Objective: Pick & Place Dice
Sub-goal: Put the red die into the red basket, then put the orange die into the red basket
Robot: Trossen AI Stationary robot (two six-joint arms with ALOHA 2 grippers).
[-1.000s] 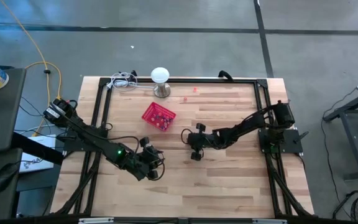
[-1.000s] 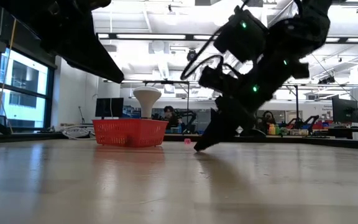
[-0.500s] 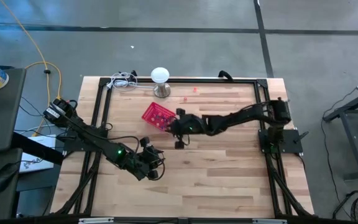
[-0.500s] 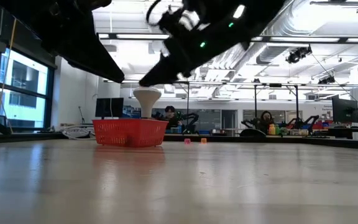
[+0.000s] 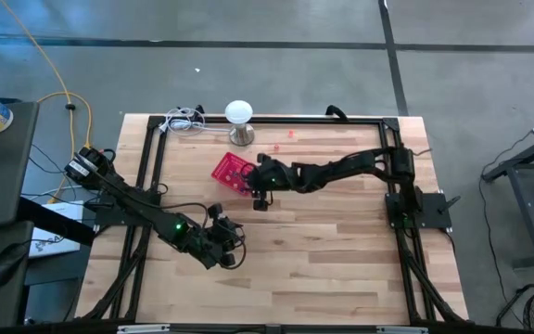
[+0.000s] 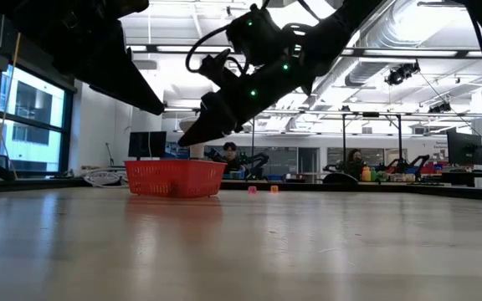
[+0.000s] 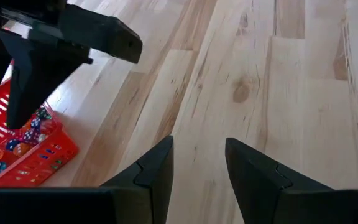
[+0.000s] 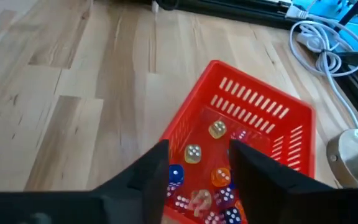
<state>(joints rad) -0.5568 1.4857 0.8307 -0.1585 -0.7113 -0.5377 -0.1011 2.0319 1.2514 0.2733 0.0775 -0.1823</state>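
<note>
The small red mesh basket stands on the table left of centre, with several tiny dice in orange, blue and pink lying in it. Two more dice lie loose on the table near the far edge. My right gripper hovers open over the basket's near-right corner, fingers slanting down. A blurred pink die shows below the gap. My left gripper waits open above bare wood nearer the front edge.
A white domed object on a metal foot stands just beyond the basket. White cables lie by the far rail of the black frame. Bare wood spreads over the table's middle and near side.
My right gripper has risen from the table's middle, where its fingertips stood on the wood, and swung toward the table's left and far side. It now hangs above the basket. The basket and the loose dice have stayed put.
</note>
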